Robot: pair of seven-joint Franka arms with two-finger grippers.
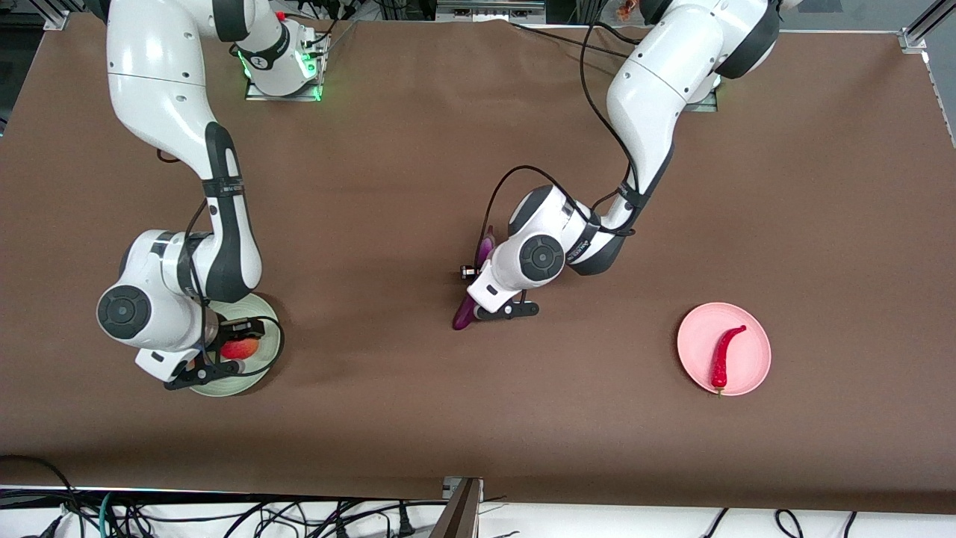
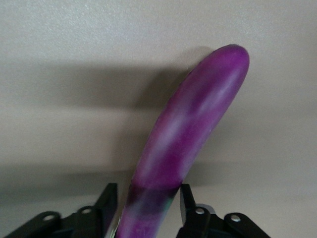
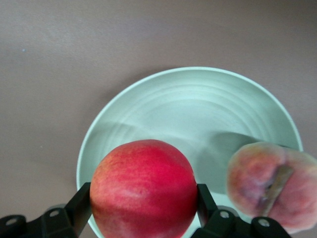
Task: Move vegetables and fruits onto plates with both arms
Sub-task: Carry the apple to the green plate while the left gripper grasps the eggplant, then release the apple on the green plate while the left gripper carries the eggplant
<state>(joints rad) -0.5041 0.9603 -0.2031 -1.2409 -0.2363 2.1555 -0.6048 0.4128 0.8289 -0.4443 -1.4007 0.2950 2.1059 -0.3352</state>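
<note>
Purple and glossy, the eggplant (image 2: 190,134) lies on the brown surface (image 1: 418,149) near its middle, with the left hand (image 2: 148,206) down over it, a finger on each side, closing but not visibly clamped. Seen from the front camera, the pink plate (image 1: 754,373) sits at about four o'clock from the eggplant, with the chili pepper (image 1: 725,356) already on it. The right hand (image 3: 143,208) is over the mint plate (image 3: 188,104) and grips the apple (image 3: 143,188); the peach (image 3: 270,186) lies on that plate beside it. In hand, I judge: gripping the eggplant and setting down the apple. Next, the left arm needs a firm hold, a lift and a carry toward the pink plate.
</note>
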